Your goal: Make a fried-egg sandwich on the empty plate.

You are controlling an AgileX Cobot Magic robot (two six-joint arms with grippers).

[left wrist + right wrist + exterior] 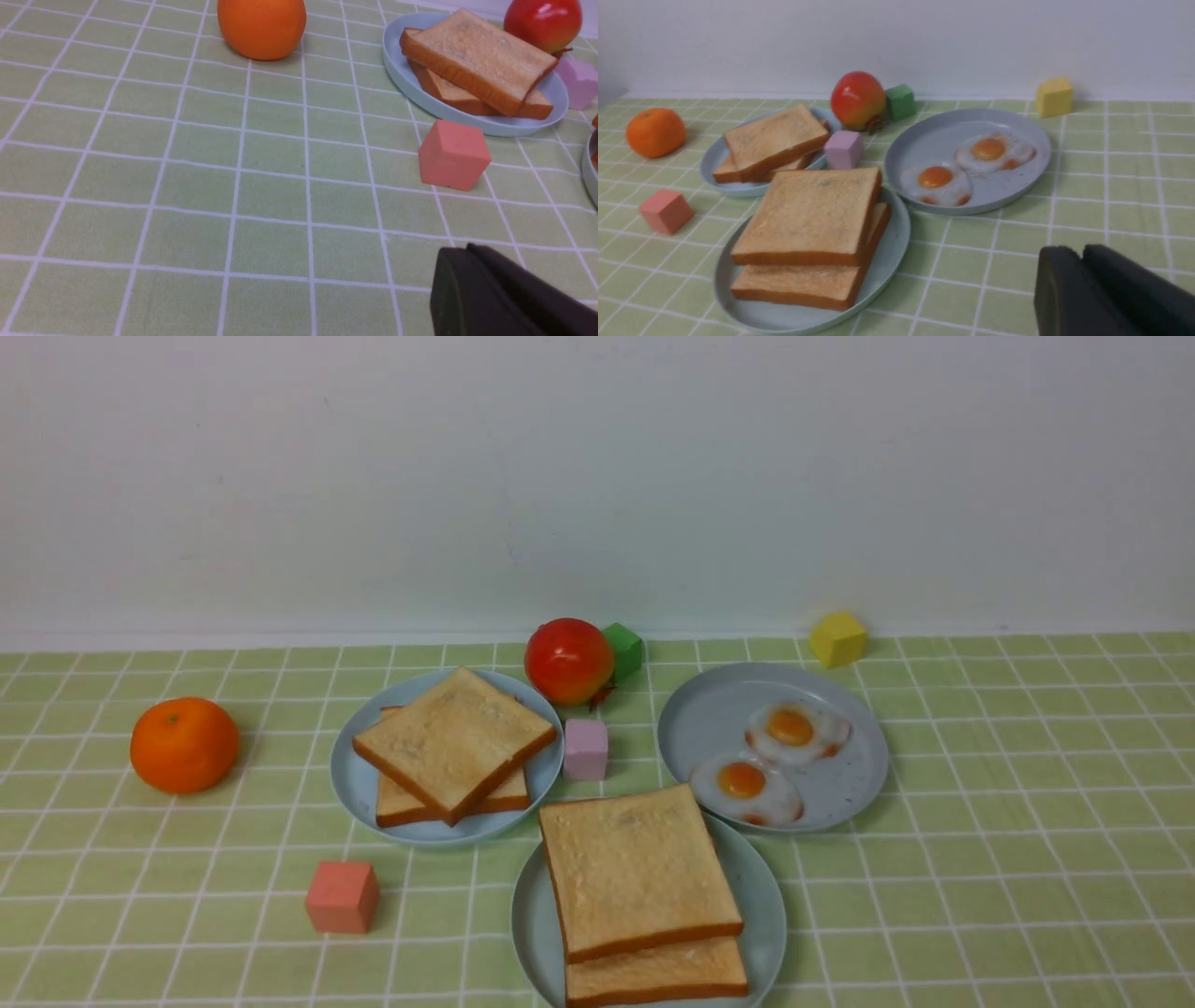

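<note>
The pale mint plate [767, 896] sits at the front centre and carries two large toast slices [635, 868] stacked slightly askew. Nothing shows between the two slices [810, 217]. Two fried eggs [766, 756] lie on a blue-grey plate [709, 719] behind and to the right. Neither arm appears in the front view. In the left wrist view my left gripper [467, 248] hangs shut and empty over bare cloth near the salmon cube [452, 154]. My right gripper [1080, 249] has its black fingers together, holding nothing, on the near right of the mint plate [896, 233].
A second blue-grey plate [350, 775] at centre left holds a pile of toast [453, 742]. An orange [184, 745] lies far left. A red fruit [568, 660], green cube [624, 649], pink cube [585, 748] and yellow cube [837, 637] stand near the back wall.
</note>
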